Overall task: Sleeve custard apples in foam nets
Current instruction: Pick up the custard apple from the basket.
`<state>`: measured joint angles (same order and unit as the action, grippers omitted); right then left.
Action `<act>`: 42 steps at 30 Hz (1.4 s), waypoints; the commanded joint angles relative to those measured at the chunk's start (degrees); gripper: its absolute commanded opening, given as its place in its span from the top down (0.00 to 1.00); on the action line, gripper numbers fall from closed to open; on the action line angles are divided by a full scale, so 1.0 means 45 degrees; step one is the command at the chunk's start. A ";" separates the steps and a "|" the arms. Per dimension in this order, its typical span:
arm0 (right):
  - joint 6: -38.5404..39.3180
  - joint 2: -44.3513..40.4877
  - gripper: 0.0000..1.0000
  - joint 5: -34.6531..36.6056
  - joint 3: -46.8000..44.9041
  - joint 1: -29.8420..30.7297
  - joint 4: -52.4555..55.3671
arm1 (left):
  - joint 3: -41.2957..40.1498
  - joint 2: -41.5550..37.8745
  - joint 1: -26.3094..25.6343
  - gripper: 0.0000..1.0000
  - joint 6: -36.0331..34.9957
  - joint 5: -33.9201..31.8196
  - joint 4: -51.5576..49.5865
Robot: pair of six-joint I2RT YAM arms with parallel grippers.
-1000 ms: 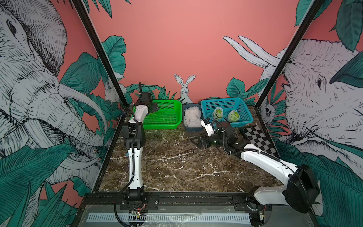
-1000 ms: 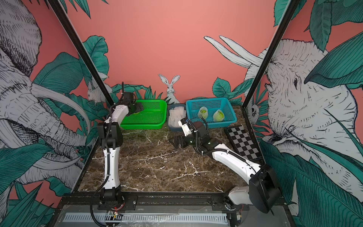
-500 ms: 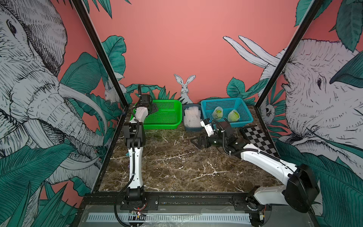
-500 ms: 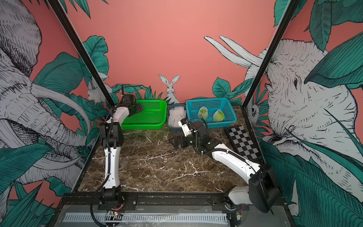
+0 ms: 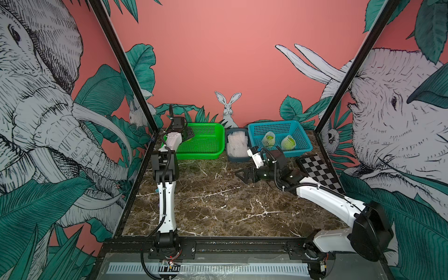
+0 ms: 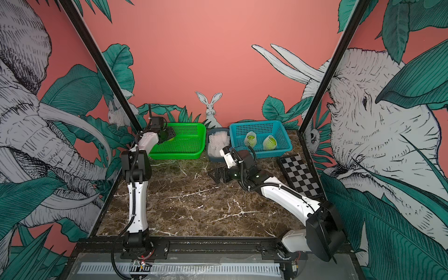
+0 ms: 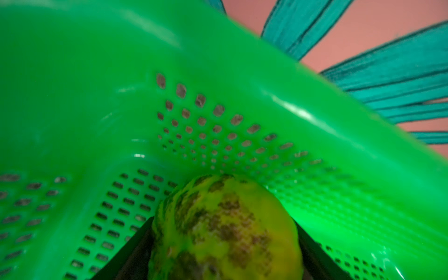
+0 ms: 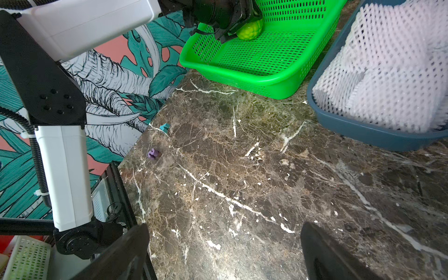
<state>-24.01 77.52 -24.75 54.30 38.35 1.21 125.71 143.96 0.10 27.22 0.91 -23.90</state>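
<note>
**A:** Where is the bare custard apple (image 7: 225, 230)?

**B:** On the floor of the green basket (image 5: 198, 155), in its far corner on the left side, close against the perforated wall. The left claw (image 8: 242, 28) reaches down into that corner with a black finger (image 7: 135, 244) on each side of the fruit.

**A:** Is it pinching the fruit?

**B:** I cannot tell. The fingers flank it closely, but the fruit sits on the basket floor.

**A:** And the right claw (image 5: 240, 175)?

**B:** It is spread wide with nothing between the fingers. It hangs over the marble bench (image 5: 218, 206), near the front of the grey bin (image 5: 238, 158).

**A:** What is in the bin?

**B:** The loose white foam nets (image 8: 388, 72), piled up. The bin stands between the green basket and the blue basket (image 5: 276, 128).

**A:** And the other fruit?

**B:** Two sleeved custard apples (image 5: 268, 140) (image 5: 288, 143) stand side by side in the blue basket, each wrapped in white mesh. A checkerboard (image 5: 320, 173) lies on the bench in front of that basket.
</note>
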 commanded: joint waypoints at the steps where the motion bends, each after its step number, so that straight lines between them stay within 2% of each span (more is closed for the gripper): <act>1: 0.0183 -0.0320 0.01 0.0492 -0.0118 0.0091 -0.0318 | -0.0836 -0.2189 0.0001 0.30 0.0213 0.0432 -0.0255; 5: 0.0296 -0.0888 0.01 0.1168 -0.0515 0.0091 -0.0338 | -0.1849 -0.3951 -0.0214 0.30 -0.0100 0.0488 -0.0557; 8: 0.0165 -0.1610 0.01 0.2444 -0.1144 0.0081 -0.0650 | -0.2741 -0.5378 -0.0597 0.30 -0.0229 0.0696 -0.1103; 10: -0.0247 -0.2187 0.01 0.3638 -0.1602 -0.0027 -0.0791 | -0.3935 -0.6549 -0.0959 0.29 -0.0200 0.0923 -0.1065; 12: -0.1004 -0.2647 0.01 0.4109 -0.2026 -0.0258 -0.1140 | -0.4992 -0.7640 -0.1350 0.30 -0.0304 0.1016 -0.1201; 14: -0.1830 -0.2868 0.01 0.3443 -0.2224 -0.0672 -0.1382 | -0.5984 -0.8659 -0.1811 0.29 -0.0526 0.1126 -0.1416; 16: -0.1903 -0.2803 0.01 0.2256 -0.2134 -0.1076 -0.1363 | -0.7031 -0.9661 -0.2297 0.30 -0.0694 0.1306 -0.1682; 20: -0.1663 -0.2774 0.01 0.2485 -0.1828 -0.1278 0.0075 | -0.8652 -1.1256 -0.3195 0.29 -0.1046 0.1494 -0.2243; 25: -0.1790 -0.3141 0.01 0.2690 -0.2294 -0.1526 0.0269 | -1.0598 -1.2714 -0.4713 0.29 -0.1161 0.1470 -0.2385; 31: -0.1644 -0.3425 0.01 0.3404 -0.2486 -0.1826 0.0967 | -1.2836 -1.3416 -0.7624 0.29 -0.0770 -0.0224 -0.1701; 33: -0.1652 -0.3542 0.01 0.3505 -0.2650 -0.1924 0.1007 | -1.3479 -1.3406 -0.8258 0.29 -0.0406 -0.0674 -0.1141; 42: -0.2007 -0.3495 0.01 0.3680 -0.3001 -0.2170 0.0958 | -1.3992 -1.1642 -0.9617 0.28 0.0405 -0.0309 0.0191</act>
<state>-32.10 62.33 -9.34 41.19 28.95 6.42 63.16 89.84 -42.06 27.33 -0.25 -26.06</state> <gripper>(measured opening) 0.993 0.770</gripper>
